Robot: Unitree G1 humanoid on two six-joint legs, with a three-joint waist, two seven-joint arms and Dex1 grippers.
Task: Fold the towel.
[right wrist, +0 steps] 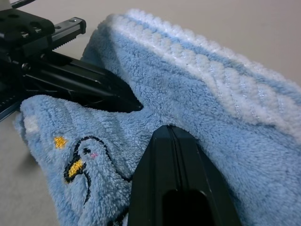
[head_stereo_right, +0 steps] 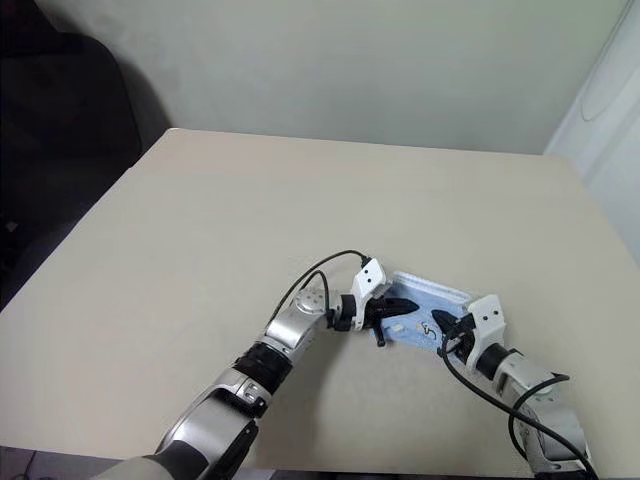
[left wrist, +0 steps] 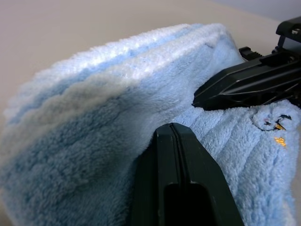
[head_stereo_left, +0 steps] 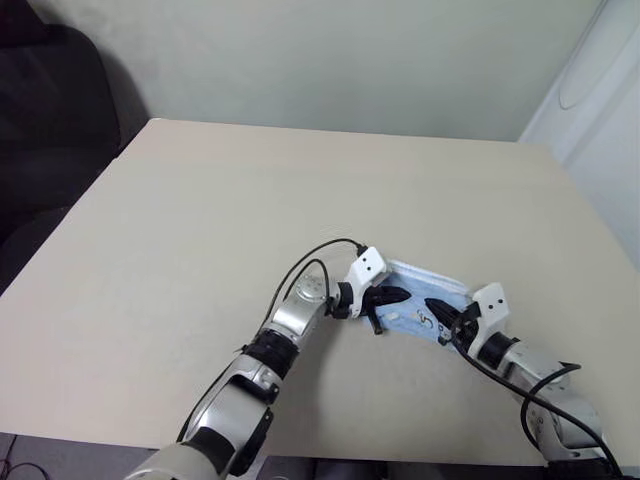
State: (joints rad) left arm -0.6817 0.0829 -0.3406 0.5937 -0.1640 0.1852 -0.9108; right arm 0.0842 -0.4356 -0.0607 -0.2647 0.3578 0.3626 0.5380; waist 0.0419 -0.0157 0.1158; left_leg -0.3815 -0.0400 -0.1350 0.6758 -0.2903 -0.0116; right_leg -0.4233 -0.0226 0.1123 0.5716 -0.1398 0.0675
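The towel lies bunched and folded over itself on the tan table, near the front right. It is light blue terry with a paler ribbed edge and a small penguin mark. My left gripper comes in from the left, shut, its tip against the towel's left side under a raised fold. From the right my right gripper reaches in, also shut, tip pressed into the cloth by the mark. No cloth shows between either pair of fingers. The two tips nearly meet over the towel.
A dark chair stands off the table's far left corner. A white panel rises past the right edge, with a pale wall behind. The table's front edge runs close below both arms.
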